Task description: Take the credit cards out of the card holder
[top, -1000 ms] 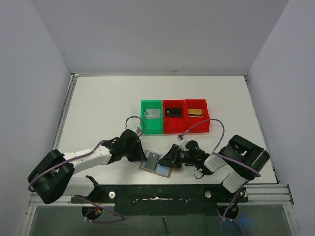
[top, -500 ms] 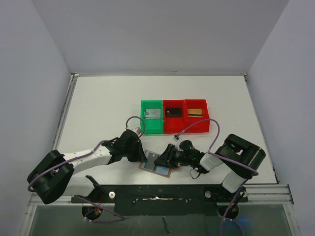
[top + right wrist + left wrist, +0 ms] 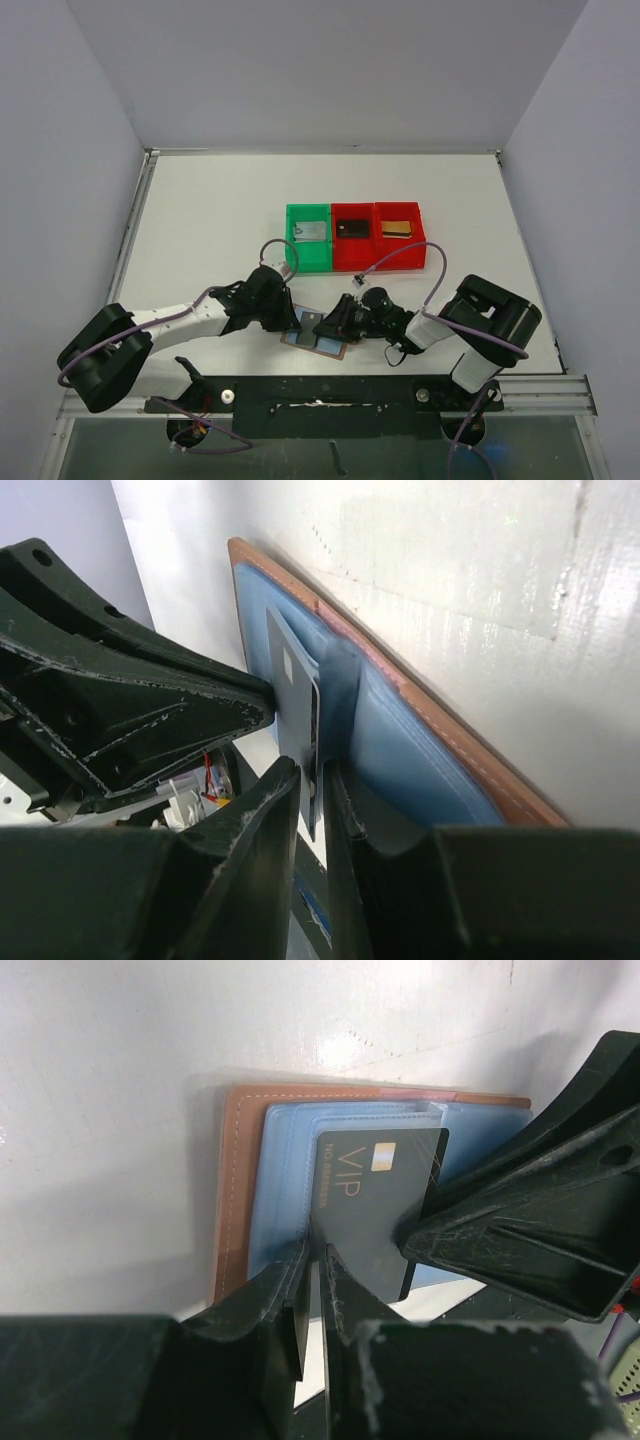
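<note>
The brown card holder (image 3: 325, 347) lies open near the table's front edge, its blue-grey pockets up (image 3: 240, 1190). A dark grey credit card marked VIP (image 3: 375, 1200) sticks halfway out of one pocket. My right gripper (image 3: 312, 770) is shut on that card's free edge (image 3: 292, 695), reaching in from the right (image 3: 333, 322). My left gripper (image 3: 315, 1250) comes from the left (image 3: 293, 318), its jaws nearly together at the card's left edge. Three more credit cards lie in the bins: silver (image 3: 311, 231), black (image 3: 351, 227) and gold (image 3: 396, 229).
A green bin (image 3: 308, 262) and two red bins (image 3: 352, 258) (image 3: 400, 255) stand in a row behind the holder. The table's front rail (image 3: 330, 385) runs just below the holder. Both arms crowd the space around it.
My right gripper has slid left over the holder and closed on the card. The left gripper has stayed at the holder's left edge.
</note>
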Motion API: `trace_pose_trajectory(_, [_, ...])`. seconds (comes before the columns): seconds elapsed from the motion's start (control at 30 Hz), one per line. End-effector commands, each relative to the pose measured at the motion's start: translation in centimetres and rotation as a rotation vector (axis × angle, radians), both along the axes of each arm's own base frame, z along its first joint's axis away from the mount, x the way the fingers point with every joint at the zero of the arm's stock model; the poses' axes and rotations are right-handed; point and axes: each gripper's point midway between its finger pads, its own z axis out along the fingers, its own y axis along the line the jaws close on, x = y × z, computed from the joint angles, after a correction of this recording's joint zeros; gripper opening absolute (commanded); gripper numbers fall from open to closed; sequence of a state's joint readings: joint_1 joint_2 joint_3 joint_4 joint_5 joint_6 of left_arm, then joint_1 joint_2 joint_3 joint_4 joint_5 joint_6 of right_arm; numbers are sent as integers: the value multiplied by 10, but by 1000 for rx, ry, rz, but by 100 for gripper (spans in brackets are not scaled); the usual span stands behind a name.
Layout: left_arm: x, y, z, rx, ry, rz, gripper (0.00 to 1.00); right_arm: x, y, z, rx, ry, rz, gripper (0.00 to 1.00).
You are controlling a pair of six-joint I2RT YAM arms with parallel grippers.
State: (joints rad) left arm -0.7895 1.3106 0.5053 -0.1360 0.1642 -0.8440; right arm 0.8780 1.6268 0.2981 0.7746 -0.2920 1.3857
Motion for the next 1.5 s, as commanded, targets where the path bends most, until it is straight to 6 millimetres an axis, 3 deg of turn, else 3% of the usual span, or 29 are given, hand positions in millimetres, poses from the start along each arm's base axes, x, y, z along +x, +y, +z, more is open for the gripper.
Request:
trace_pose_trajectory(0.0, [1, 1, -6, 30, 3, -5, 10, 4, 6, 24, 101, -65, 7, 20])
trace_pose_trajectory(0.23, [1, 4, -10, 54, 16, 5, 10, 2, 2, 27, 172, -53, -6, 21])
trace_pose_trajectory(0.47, [1, 7, -12, 74, 19, 14, 10, 0, 2, 25, 183, -44, 0, 8])
trace_pose_trajectory(0.63, [1, 8, -13, 79, 22, 15, 10, -1, -2, 24, 178, -43, -4, 8])
trace_pose_trajectory(0.83, [1, 7, -13, 78, 22, 13, 10, -2, -5, 26, 183, -47, -5, 16])
trace_pose_trajectory(1.1, [1, 6, -11, 68, 21, 8, 9, -1, -4, 23, 164, -40, 7, 1])
trace_pose_trajectory(1.47, [1, 7, -12, 73, 19, 13, 9, -11, -28, 20, 120, -35, -32, 0])
